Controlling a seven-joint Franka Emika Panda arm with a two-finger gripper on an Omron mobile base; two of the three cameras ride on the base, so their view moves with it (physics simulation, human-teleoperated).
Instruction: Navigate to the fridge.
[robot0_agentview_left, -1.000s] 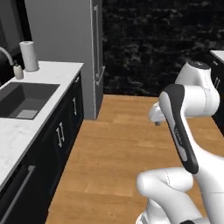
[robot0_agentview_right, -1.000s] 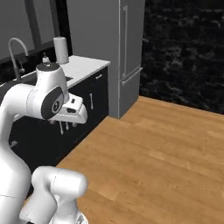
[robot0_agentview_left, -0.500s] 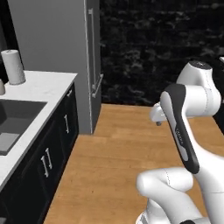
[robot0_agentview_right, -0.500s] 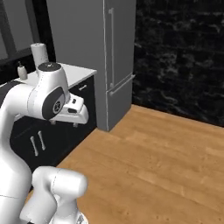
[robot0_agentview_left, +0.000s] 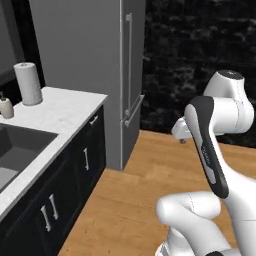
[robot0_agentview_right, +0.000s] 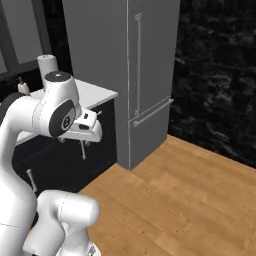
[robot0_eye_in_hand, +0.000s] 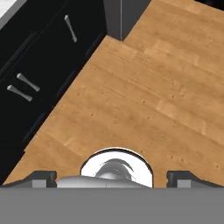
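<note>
At the far left the sink (robot0_agentview_left: 20, 150) is set in the white worktop (robot0_agentview_left: 60, 112), with a soap bottle (robot0_agentview_left: 5, 107) and a paper towel roll (robot0_agentview_left: 28, 83) near the worktop's back edge. Just beside the worktop's right end stands the fridge (robot0_agentview_left: 90, 55), tall and grey, on the wooden floor (robot0_agentview_left: 130, 195). The end effector (robot0_eye_in_hand: 113, 177) hangs over the floor with its tips spread far apart, holding nothing.

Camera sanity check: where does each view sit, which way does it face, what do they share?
Left base view: behind-left of the arm, facing the fridge and counter; arm at right.
Right base view: behind-right, same fridge; arm at left.
Hand view: on the hand, facing down at the wood floor; pincer tips at bottom.
Shared: both base views show fridge, counter, paper towel roll.
</note>
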